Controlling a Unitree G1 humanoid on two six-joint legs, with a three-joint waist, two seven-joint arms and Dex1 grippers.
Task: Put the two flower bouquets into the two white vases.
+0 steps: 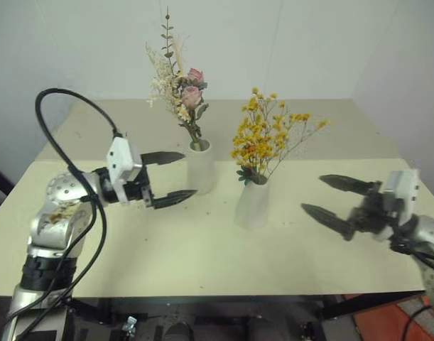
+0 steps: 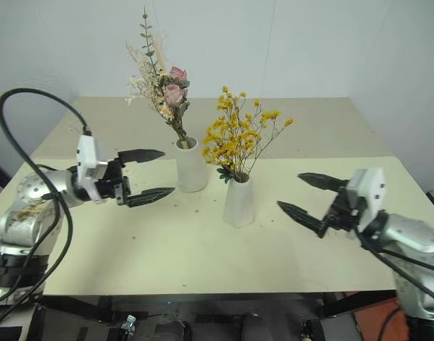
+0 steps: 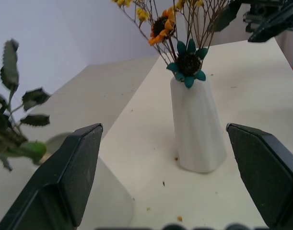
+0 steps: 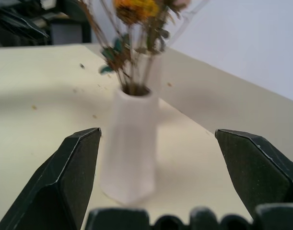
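The dried pink rose bunch [image 1: 181, 89] stands in the smooth white vase at the back [image 1: 201, 167]; the tiny yellow flower spray [image 1: 263, 135] stands in the white ridged vase [image 1: 253, 202]; the left gripper [image 1: 172, 177] and right gripper [image 1: 330, 197] are wide apart, holding nothing, on either side of the vases on the pale table [image 1: 202, 256]

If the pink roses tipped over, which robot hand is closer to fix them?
Left, I'd guess. The open left gripper sits right beside the taller white vase holding the dried pink rose bouquet. The open right gripper is beyond the yellow-flower vase.
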